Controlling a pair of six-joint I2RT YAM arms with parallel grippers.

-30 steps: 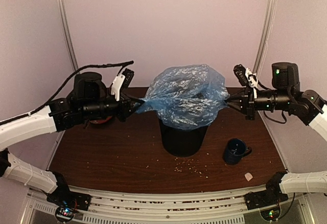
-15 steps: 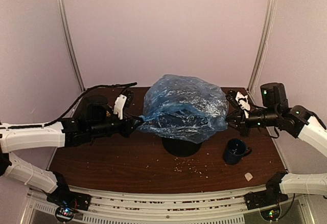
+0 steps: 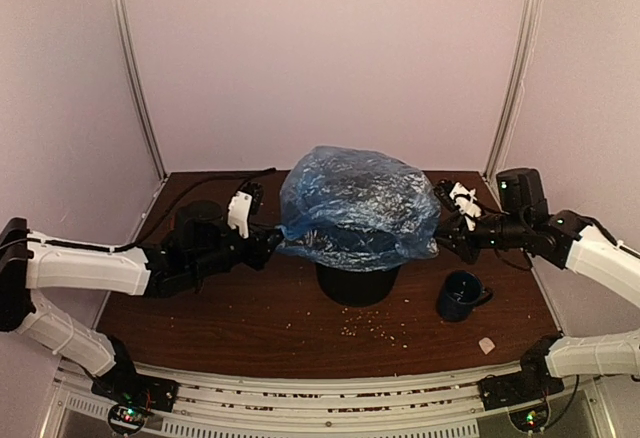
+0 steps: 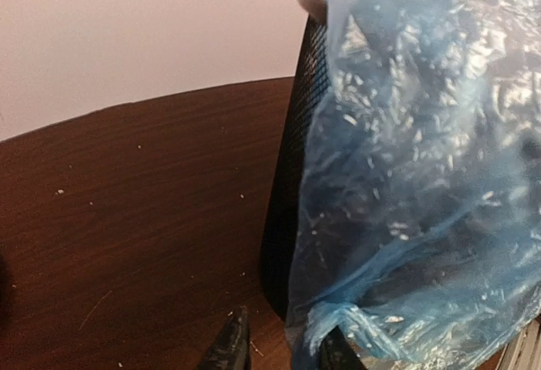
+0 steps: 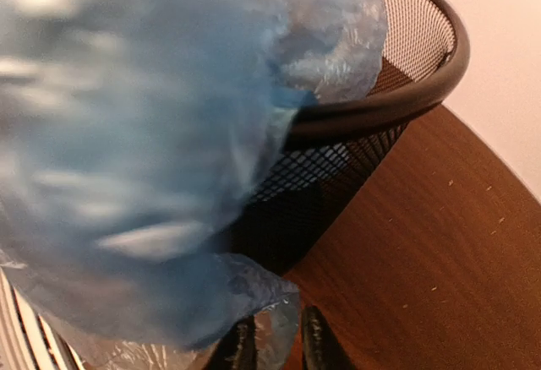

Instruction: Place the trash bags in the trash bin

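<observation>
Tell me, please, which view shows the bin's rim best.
The right wrist view: the rim of the bin curves bare beside the bag. The left wrist view shows only a short piece of rim; the top view hides it under the bag, showing just the bin's base.

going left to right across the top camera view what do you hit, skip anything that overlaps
left pincer → blue plastic bag → right pincer
</observation>
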